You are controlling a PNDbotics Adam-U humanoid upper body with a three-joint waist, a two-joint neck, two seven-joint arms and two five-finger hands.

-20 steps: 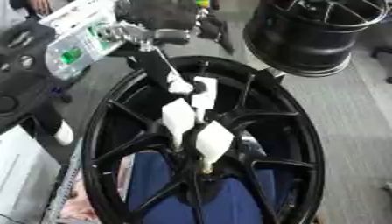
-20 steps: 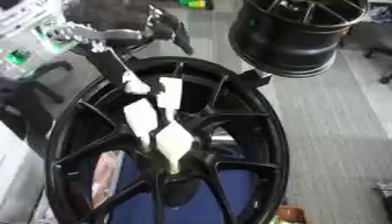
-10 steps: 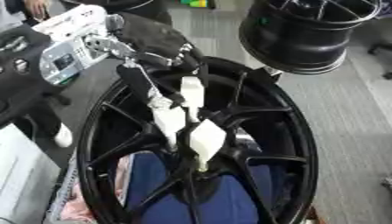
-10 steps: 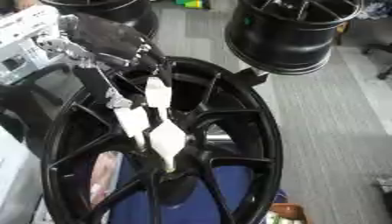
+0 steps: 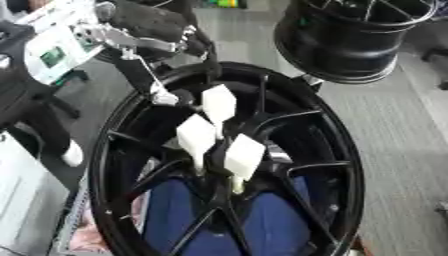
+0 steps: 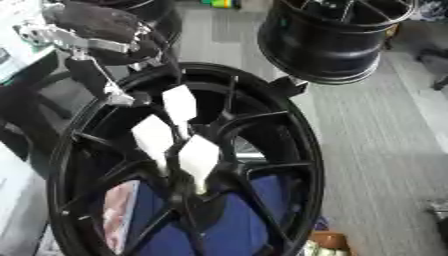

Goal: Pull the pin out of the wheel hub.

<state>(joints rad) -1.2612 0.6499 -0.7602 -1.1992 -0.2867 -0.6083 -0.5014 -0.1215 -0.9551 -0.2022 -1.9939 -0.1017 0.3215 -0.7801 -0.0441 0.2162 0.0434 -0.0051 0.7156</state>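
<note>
A large black spoked wheel (image 5: 341,150) fills the middle of both views. At its hub (image 5: 229,197) three short pins with white block tops stick up. My left hand (image 5: 153,22) comes in from the upper left, black with silver links. Its fingers reach over the wheel's upper edge. They are open and hold nothing. The pins' lower ends still sit at the hub. My right hand shows in no view.
A second black rim (image 5: 350,40) stands at the upper right, close to the wheel's edge. Blue cloth (image 5: 175,215) lies under the spokes. A white device with a green screen (image 5: 52,52) is at the upper left. Grey floor (image 5: 402,150) runs along the right.
The whole picture has hardly shifted. My left hand's fingers have moved a little away from the pins; the wrist has swung slightly. The pins show no clear rise.
</note>
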